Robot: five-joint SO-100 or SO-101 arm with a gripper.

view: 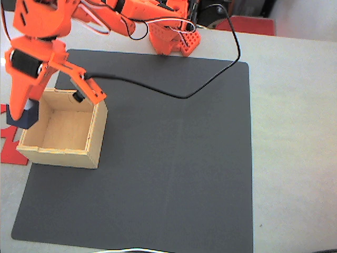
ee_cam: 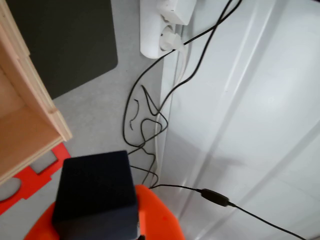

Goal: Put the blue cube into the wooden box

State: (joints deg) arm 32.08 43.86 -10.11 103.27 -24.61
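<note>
My orange gripper (view: 22, 112) is shut on the blue cube (view: 22, 117), a small dark navy block. In the fixed view the cube hangs at the left rim of the wooden box (view: 63, 132), well above the top of its wall. The box is open-topped light plywood and stands on the left edge of the black mat; its inside shows nothing. In the wrist view the cube (ee_cam: 95, 192) sits low in the picture against an orange finger (ee_cam: 160, 220), with the box's corner (ee_cam: 30, 110) to the left of it.
A flat red cut-out shape (view: 7, 143) lies on the table left of the box, also visible under the cube in the wrist view (ee_cam: 35, 175). The black mat (view: 174, 158) spreads to the right. A black cable (view: 184, 95) crosses its top. A white power strip (ee_cam: 162, 27) and loose wires lie beyond.
</note>
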